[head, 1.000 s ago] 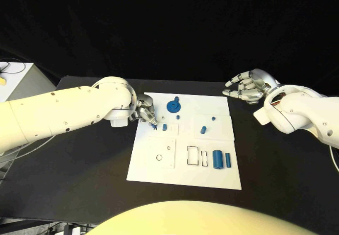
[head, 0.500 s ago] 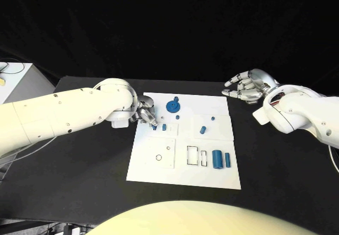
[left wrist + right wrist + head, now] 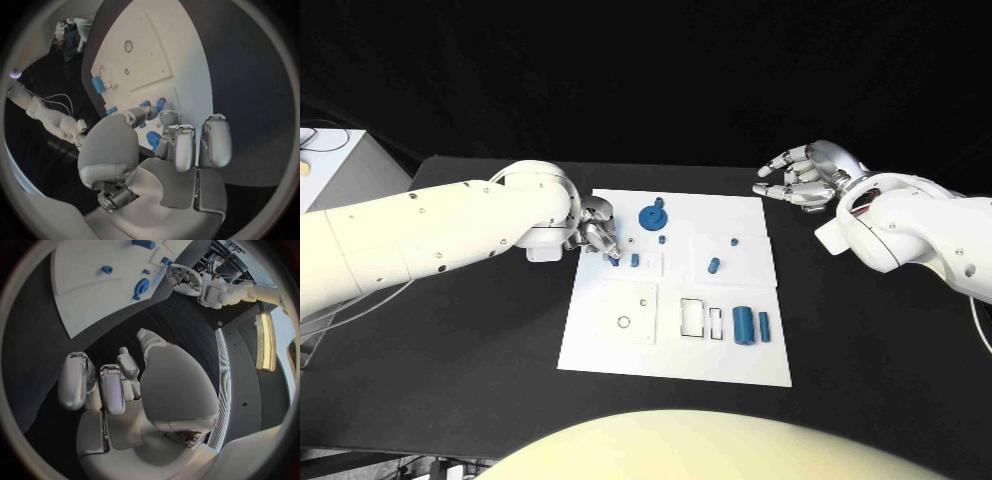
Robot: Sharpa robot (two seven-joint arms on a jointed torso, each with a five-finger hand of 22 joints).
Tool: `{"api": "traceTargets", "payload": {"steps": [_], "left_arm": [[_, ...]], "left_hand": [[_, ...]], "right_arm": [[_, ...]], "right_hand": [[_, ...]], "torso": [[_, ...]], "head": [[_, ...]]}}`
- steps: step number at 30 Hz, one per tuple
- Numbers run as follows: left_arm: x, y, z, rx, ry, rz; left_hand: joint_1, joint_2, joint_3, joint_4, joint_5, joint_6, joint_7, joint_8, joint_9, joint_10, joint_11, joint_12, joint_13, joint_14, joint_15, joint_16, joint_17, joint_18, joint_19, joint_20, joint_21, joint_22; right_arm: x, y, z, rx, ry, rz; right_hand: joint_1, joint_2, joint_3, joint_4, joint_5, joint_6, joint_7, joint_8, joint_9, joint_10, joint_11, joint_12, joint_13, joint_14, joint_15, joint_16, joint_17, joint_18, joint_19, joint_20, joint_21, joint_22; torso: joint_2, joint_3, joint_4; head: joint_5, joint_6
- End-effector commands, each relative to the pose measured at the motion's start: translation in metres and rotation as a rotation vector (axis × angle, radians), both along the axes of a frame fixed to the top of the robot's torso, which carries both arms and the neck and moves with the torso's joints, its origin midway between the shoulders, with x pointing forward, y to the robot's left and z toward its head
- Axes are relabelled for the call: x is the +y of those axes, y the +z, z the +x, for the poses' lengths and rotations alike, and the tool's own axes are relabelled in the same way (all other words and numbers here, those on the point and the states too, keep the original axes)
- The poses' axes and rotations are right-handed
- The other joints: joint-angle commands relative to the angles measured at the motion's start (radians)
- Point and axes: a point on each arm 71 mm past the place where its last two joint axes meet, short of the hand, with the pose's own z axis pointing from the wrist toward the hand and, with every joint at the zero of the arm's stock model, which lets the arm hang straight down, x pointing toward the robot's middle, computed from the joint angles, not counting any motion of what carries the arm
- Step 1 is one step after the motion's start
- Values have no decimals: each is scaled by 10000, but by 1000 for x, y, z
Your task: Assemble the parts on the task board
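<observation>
Now left hand (image 3: 596, 233) pinches small blue peg (image 3: 615, 259) at task board (image 3: 678, 350) left edge; next: seat peg squarely. Right hand (image 3: 800, 176) idle, empty, fingers apart.

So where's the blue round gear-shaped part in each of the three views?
Head view: blue gear part stands near the far edge of the task board, just right of the left hand.
Left wrist view: I cannot pick it out among the blue pieces by the fingertips.
Right wrist view: blue gear part on the board's edge.
Shared landmark: the task board.
</observation>
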Motion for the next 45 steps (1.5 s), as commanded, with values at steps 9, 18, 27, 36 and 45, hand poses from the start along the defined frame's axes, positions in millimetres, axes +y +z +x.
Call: {"api": "traceTargets", "payload": {"steps": [9,18,27,36,45], "left_arm": [[2,-3,-2,125,-151,225],[1,-2,-1,41,-72,162],[-2,-3,0,121,-113,165],[-8,-6,-1,500,-349,243],[-11,-8,-1,487,-328,201]], "left_hand": [[78,-11,1912,-1863,44,184,-79,43,-2,55,-38,21,11,909,-61,51,2142,-57,45,-25,33,281],[79,-16,1920,-1860,43,192,-80,34,-6,60,-39,17,14,906,-62,44,2129,-56,40,-28,30,277],[76,-12,1927,-1852,43,198,-80,30,-9,77,-39,33,46,908,-63,47,2136,-58,45,-29,34,284],[-29,-101,1882,-1827,493,346,-123,-6,-31,306,-76,197,365,945,-87,116,2255,-83,110,-54,103,388],[-148,-130,1766,-1761,604,467,-168,23,-22,477,-108,334,594,969,-102,163,2334,-92,131,-65,124,425]], "right_arm": [[1,0,0,-3,143,-2],[1,0,0,0,150,0],[1,-1,0,3,151,-2],[1,-1,0,-2,149,0],[1,0,-1,-8,140,3]], "right_hand": [[-10,46,35,-33,27,-60,16,26,-9,21,-15,37,0,515,36,-8,961,96,-9,14,45,548],[-10,46,35,-33,27,-60,16,26,-9,21,-15,37,0,515,36,-8,961,96,-9,14,45,548],[-10,46,35,-33,27,-60,16,26,-9,21,-15,37,0,515,36,-8,961,96,-9,14,45,548],[-10,46,35,-33,27,-60,16,26,-9,21,-15,37,0,515,36,-8,961,96,-9,14,45,548],[-4,39,54,-36,39,-48,12,34,-15,10,-19,28,-29,514,32,-18,950,101,-14,10,16,536]], "torso": [[-2,4,12],[2,5,1],[4,10,0],[-2,8,-9],[1,11,0]], "head": [[-4,3],[26,3],[27,3],[20,3],[-16,3]]}}
